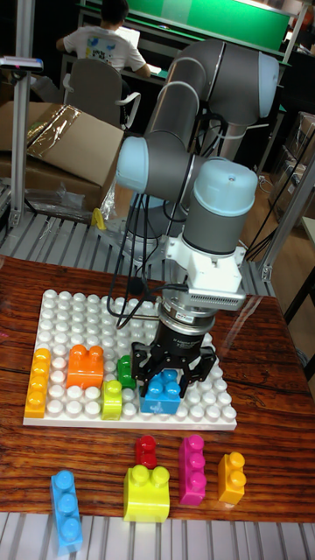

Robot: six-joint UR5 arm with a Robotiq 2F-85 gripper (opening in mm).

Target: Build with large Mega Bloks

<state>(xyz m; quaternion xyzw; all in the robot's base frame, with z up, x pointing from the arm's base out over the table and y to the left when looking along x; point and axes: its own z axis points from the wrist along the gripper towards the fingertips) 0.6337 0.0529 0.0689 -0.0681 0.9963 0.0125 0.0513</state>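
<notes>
The black tool (164,372) is closed around a blue block (161,394) on the white studded base plate (79,315) on the tabletop (262,350), hiding part of it, with a green block (125,369) to its left.

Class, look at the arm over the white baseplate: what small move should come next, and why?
Probably press straight down, then let go. The hand grips a blue block right at the baseplate, beside the green block; whether it is fully seated is unclear.
</notes>
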